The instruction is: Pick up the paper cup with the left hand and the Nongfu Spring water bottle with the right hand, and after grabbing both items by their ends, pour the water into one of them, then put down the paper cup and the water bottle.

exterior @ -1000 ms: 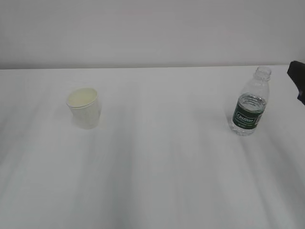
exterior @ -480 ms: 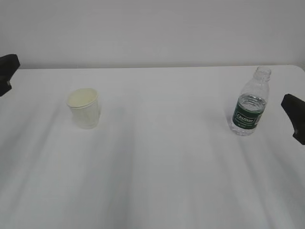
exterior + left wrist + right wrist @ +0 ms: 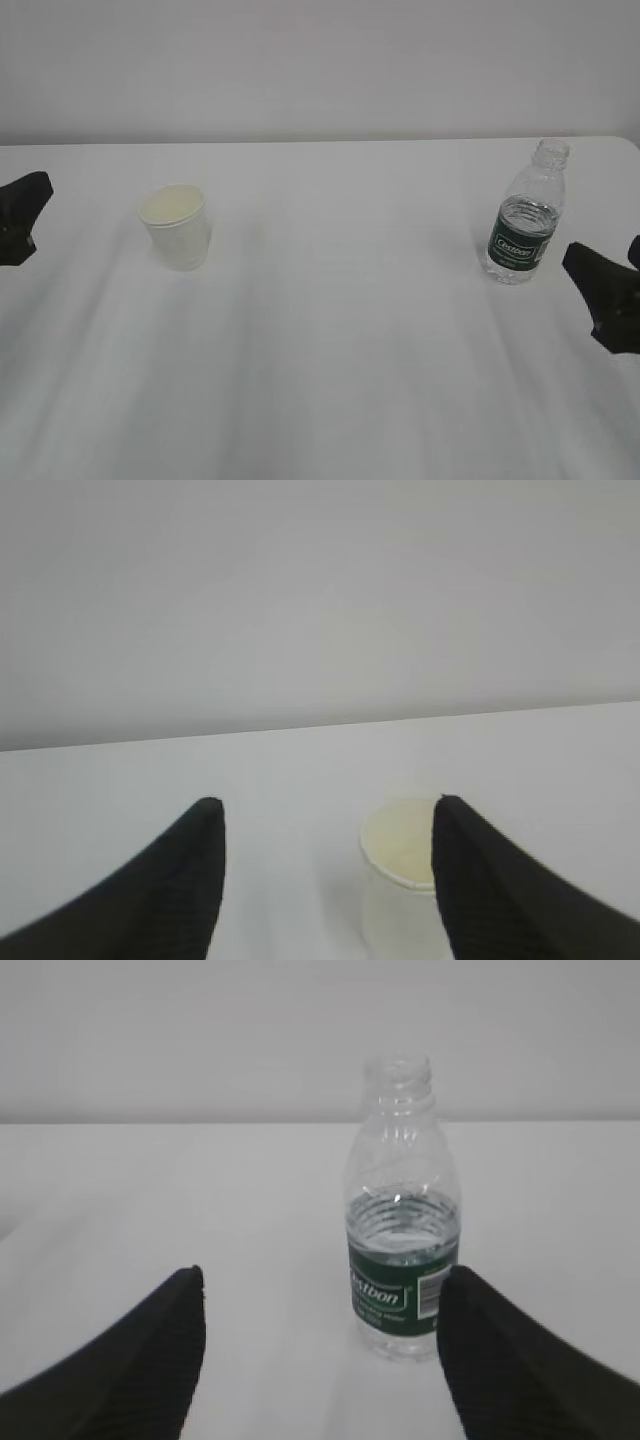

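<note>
Left claw [image 3: 325,880] parted, paper cup [image 3: 400,880] directly ahead on table [image 3: 330,350].

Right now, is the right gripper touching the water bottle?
Apart. The exterior view shows bare table between the right gripper and the water bottle.

Left hand [image 3: 322,880] with two matte black tapered fingers [image 3: 160,900], finely ribbed inner faces, rounded tips, right hand [image 3: 322,1355] alike, black ribbed fingers [image 3: 510,1360]

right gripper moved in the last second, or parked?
Yes. The right gripper has dropped from level with the bottle neck to beside its base, and come further into view.
</note>
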You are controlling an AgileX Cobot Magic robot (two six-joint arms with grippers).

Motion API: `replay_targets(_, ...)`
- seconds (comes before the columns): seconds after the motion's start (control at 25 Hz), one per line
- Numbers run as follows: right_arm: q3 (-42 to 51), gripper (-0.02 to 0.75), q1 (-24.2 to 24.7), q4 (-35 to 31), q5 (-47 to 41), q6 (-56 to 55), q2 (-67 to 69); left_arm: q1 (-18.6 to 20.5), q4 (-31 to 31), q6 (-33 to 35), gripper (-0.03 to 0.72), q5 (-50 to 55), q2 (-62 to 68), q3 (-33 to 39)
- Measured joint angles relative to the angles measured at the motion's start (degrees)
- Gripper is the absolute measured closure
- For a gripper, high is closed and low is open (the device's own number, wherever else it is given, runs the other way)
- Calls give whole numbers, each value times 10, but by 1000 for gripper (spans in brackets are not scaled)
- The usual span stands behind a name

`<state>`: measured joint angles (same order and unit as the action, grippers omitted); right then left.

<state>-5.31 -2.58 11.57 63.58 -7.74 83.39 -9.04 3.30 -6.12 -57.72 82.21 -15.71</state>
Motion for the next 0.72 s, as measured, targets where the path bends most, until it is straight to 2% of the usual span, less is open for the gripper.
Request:
replay_targets(0.12,8,186,0,1,10,0,57,0,0,0,225,-55,29,19)
replay_targets(0.28,8,186,0,1,13,0,116,0,4,0,226,-74,82,33)
replay_targets(0.72,8,186,0,2,18,34,131,0,66,0,228,-75,159,35)
